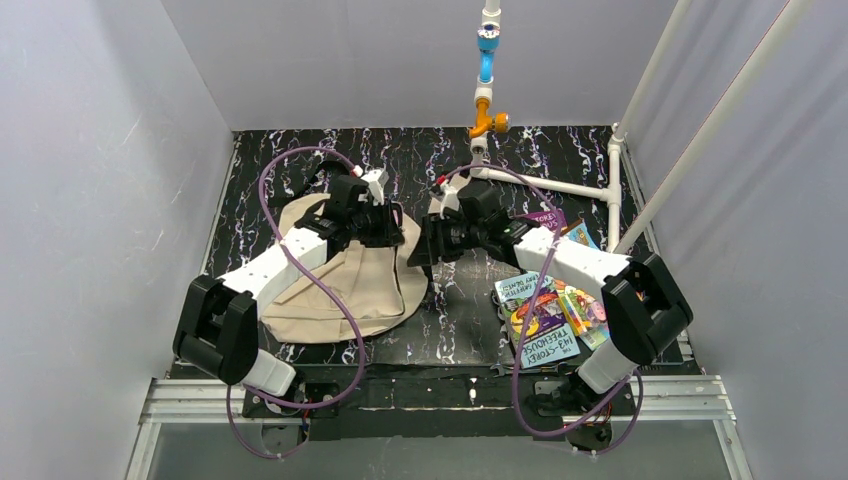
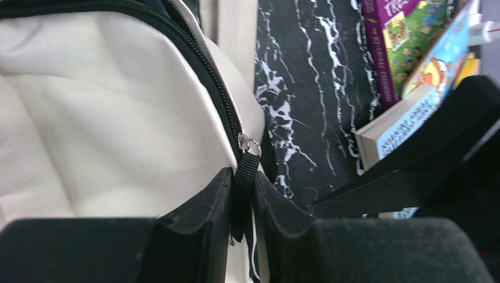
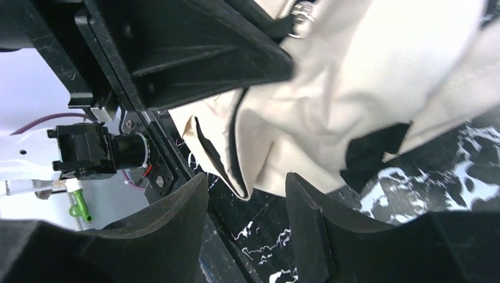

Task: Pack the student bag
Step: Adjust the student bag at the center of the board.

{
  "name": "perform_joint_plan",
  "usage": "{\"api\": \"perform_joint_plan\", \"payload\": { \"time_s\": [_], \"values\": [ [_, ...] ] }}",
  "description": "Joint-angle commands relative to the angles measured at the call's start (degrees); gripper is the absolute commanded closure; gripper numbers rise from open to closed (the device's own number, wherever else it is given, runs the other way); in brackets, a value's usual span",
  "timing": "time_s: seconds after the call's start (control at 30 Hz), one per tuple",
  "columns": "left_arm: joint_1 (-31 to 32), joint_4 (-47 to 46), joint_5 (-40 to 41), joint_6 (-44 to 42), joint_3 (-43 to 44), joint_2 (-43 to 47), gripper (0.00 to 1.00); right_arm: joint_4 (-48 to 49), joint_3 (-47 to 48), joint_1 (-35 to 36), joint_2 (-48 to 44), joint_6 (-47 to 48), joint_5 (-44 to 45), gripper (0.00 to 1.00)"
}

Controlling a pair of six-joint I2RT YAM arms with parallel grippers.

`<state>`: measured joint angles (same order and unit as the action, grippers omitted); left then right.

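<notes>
At student bag [image 1: 335, 290] zipper [image 2: 206, 76], left gripper [image 2: 240, 206] is pinching black pull tab [image 2: 246, 177]; right gripper [image 3: 246, 224] is hanging spread by the fabric. Unzipping step, seemingly; next: brace fabric, draw tab along.

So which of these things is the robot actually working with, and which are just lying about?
Part of the job:
student bag
its black zip pull, pinched in the left arm's jaws
the colourful books, probably meant to go inside

Just there:
white pipe frame
orange and blue fitting at the back
</notes>
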<state>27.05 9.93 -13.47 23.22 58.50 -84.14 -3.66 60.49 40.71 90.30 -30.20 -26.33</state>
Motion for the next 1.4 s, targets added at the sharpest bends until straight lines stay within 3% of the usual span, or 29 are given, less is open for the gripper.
{"api": "perform_joint_plan", "payload": {
  "time_s": [0.0,0.2,0.47,0.57,0.67,0.8,0.87,0.93,1.07,1.17,1.37],
  "values": [
    [-1.20,-6.71,-10.66,4.86,-2.90,2.93,0.81,10.14,-1.64,2.97,2.59,1.22,2.00,0.41],
    [-1.86,-8.54,-12.54,6.03,-3.74,2.42,0.85,18.15,-3.69,4.02,5.83,-1.04,1.98,0.42],
    [-2.48,-8.68,-13.56,6.21,-4.82,2.90,0.86,24.97,-5.77,3.98,8.29,-4.36,-0.30,0.68],
    [-2.76,-8.79,-13.84,6.39,-4.82,3.10,0.86,25.09,-5.70,4.07,9.17,-4.93,-0.82,0.58],
    [-2.86,-8.53,-14.35,6.44,-4.39,2.99,0.86,25.85,-6.94,4.28,8.77,-5.14,-0.14,0.56],
    [-2.88,-7.98,-15.07,6.54,-3.90,2.93,0.85,26.11,-7.23,4.37,9.48,-4.82,1.07,0.84],
    [-2.88,-6.00,-14.86,5.75,-3.39,3.17,0.73,23.51,-6.90,4.38,9.44,-4.13,3.89,0.99],
    [-3.16,-2.71,-14.24,4.40,-2.71,3.79,0.57,22.64,-7.40,4.38,8.75,-4.08,6.29,0.99],
    [-3.49,0.97,-13.70,2.20,-4.15,7.15,0.45,22.95,-9.25,4.38,7.15,-5.43,8.03,0.99],
    [-3.44,0.39,-13.36,2.02,-8.01,10.38,0.42,23.13,-9.98,4.38,6.51,-6.35,8.11,0.99],
    [-3.47,-2.50,-13.73,4.29,-11.99,9.95,0.49,23.65,-10.48,4.38,5.66,-7.27,7.96,0.99]
  ]
}}
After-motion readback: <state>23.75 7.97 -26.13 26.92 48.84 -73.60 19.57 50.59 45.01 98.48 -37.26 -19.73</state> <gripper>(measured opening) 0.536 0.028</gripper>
